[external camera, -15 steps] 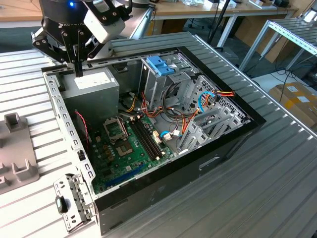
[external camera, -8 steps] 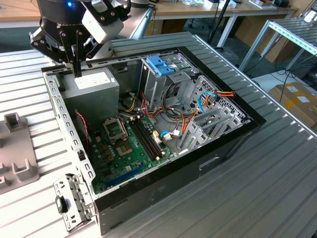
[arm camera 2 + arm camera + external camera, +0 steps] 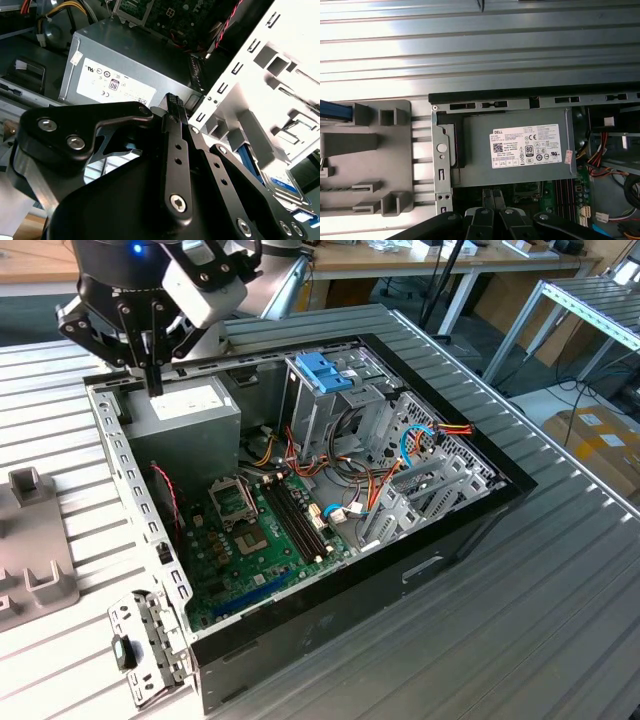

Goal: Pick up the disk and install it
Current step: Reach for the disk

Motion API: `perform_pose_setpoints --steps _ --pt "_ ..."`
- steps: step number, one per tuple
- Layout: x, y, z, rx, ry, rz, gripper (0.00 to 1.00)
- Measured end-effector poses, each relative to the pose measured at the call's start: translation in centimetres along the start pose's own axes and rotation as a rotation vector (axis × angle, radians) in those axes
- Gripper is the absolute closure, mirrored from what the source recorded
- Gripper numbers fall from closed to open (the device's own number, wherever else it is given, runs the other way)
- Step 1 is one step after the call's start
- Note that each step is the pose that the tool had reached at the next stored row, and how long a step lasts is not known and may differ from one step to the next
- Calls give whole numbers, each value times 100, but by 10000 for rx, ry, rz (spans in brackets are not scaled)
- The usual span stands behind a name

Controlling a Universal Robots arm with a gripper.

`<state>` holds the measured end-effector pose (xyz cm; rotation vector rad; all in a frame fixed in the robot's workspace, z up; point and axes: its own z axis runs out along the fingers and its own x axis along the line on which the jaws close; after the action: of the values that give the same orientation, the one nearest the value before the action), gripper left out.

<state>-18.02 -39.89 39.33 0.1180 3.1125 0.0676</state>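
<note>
Disk (image 3: 281,183) lies outside computer case (image 3: 430,560); fingers (image 3: 152,360) pressed together, empty, over power supply (image 3: 185,410).

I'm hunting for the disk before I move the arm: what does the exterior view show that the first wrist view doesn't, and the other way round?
Exterior view: the drive cage topped by a blue latch piece, and the gripper seen from outside, hanging over the power supply. First wrist view: a blue strip at the edge of the grey fixture; whether that is the disk, I cannot tell. Shared: the power supply, the grey fixture and the gripper, which holds nothing.
</note>
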Motion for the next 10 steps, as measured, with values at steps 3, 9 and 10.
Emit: perform_pose_setpoints --steps 3,9,10 --pt "10 -1 0 -1 0 0 89" --pt "25 -2 -1 0 0 0 89" --pt "29 -2 -1 -1 -1 0 89"
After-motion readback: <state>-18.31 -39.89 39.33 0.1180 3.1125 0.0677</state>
